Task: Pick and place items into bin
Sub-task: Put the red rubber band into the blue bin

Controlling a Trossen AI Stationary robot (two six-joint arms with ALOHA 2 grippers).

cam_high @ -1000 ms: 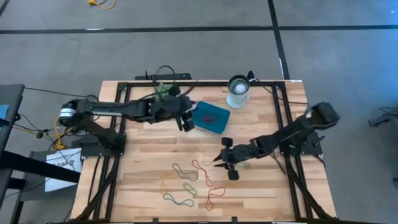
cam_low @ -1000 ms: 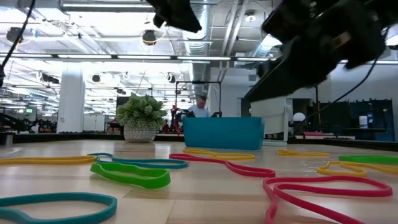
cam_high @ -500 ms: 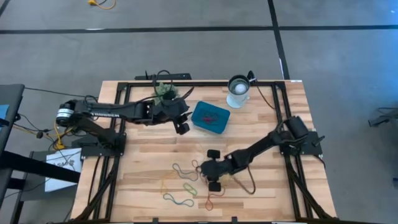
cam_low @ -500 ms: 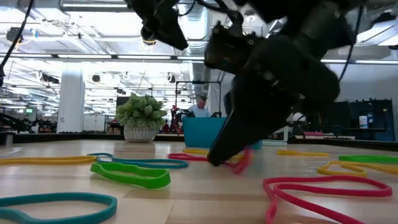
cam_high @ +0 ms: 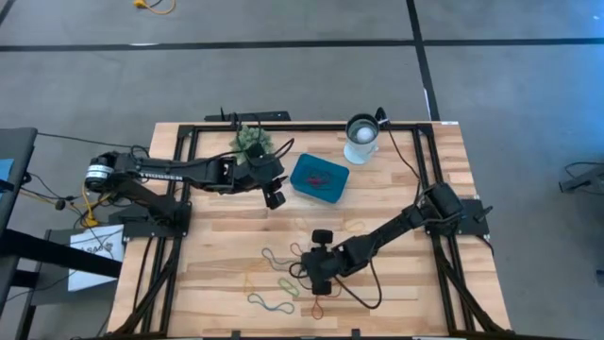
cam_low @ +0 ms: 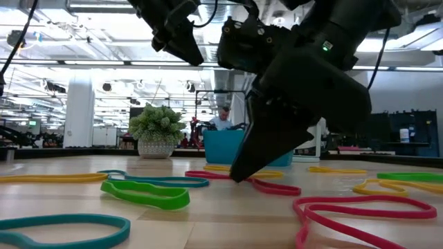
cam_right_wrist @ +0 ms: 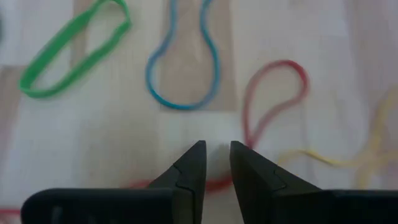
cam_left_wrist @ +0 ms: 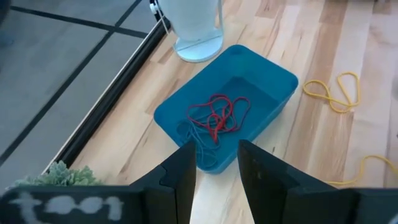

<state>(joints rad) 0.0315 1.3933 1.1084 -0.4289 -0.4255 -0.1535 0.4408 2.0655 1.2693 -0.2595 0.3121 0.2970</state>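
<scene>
The right gripper (cam_right_wrist: 215,163) is down on the table, tips narrowly parted astride a red band (cam_right_wrist: 273,102), not yet clenched. It should close squarely, then lift slowly. The bin (cam_high: 319,178) sits well apart; the left gripper (cam_left_wrist: 216,163) hovers there, released.

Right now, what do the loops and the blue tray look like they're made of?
The loops look like matte rubber: thin, limp, lying flat in bent shapes. The blue tray looks like moulded plastic, smooth with a slight sheen, rounded corners and thin walls. Neither can be confirmed by sight.
</scene>
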